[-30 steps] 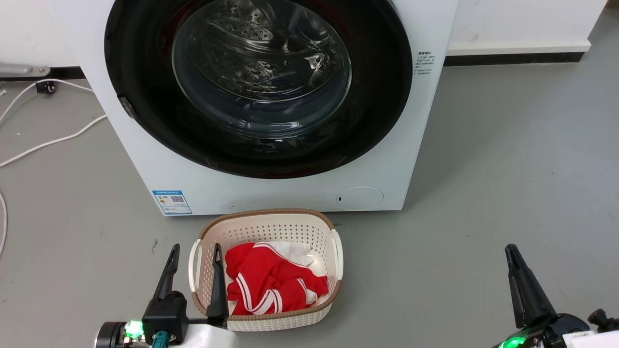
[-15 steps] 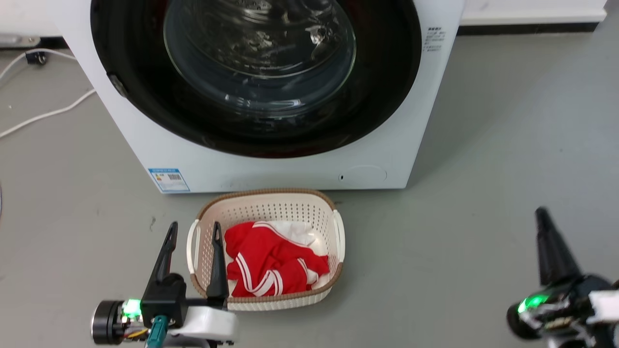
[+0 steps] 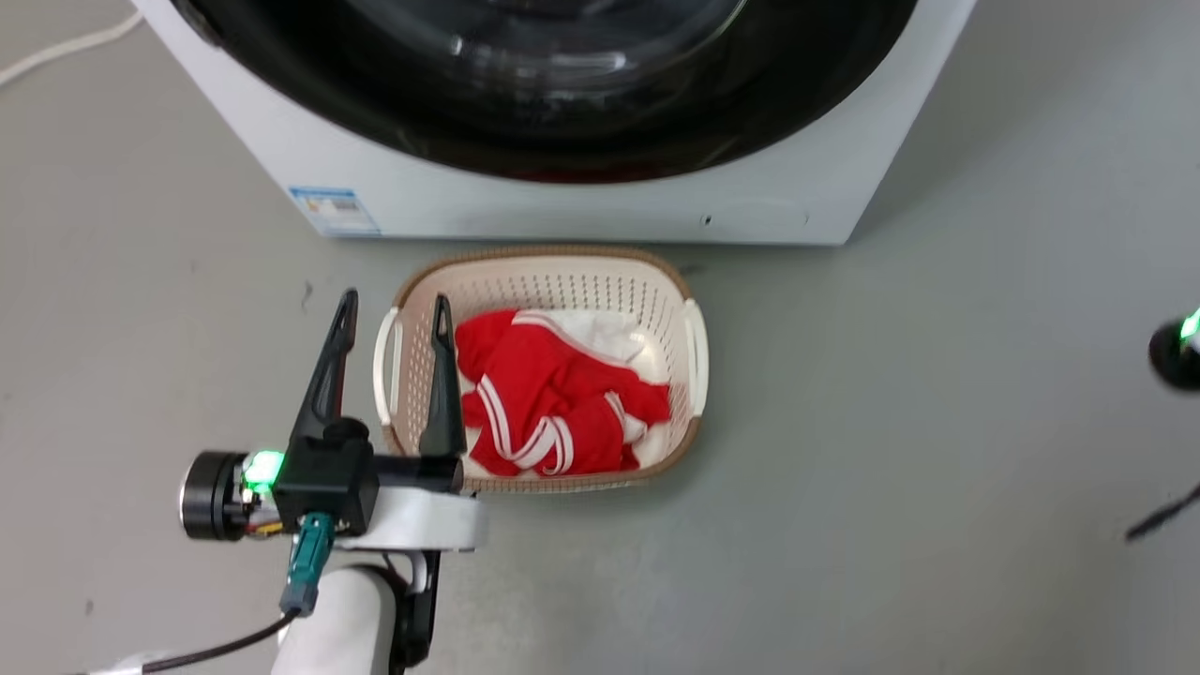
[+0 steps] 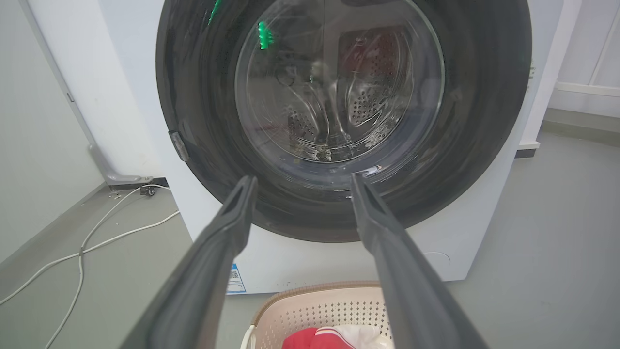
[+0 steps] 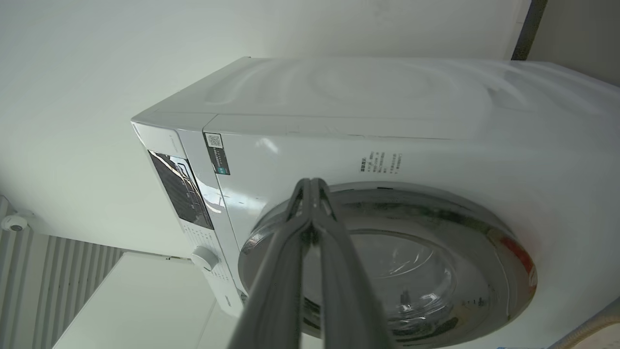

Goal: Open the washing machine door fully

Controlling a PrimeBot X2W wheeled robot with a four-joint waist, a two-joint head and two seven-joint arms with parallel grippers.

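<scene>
The washing machine door (image 3: pixel 562 141) is closed against the white washer; its glossy black rim runs along the top of the head view. In the left wrist view the door (image 4: pixel 484 121) shows all but its top, black rim around a clear glass bowl, with a small latch piece on its left. My left gripper (image 3: pixel 392 314) hovers open and empty above the left rim of a basket, well short of the door. Its fingers (image 4: pixel 232 228) frame the door's lower part. My right gripper (image 5: pixel 310 186) is shut on nothing and points at the door's rim (image 5: pixel 484 232) from the side. The right wrist's green light (image 3: pixel 1183 328) glows at the right edge.
A cream perforated basket (image 3: pixel 696 361) holding red and white clothes (image 3: pixel 544 394) stands on the grey floor right in front of the washer. White cables (image 4: pixel 97 237) lie on the floor to the left. A control panel and knob (image 5: pixel 203 257) sit on the washer's front.
The head camera has tilted down, so the washer has slid up the picture. My right gripper has moved up and out to the right edge. The left gripper stays open by the basket.
</scene>
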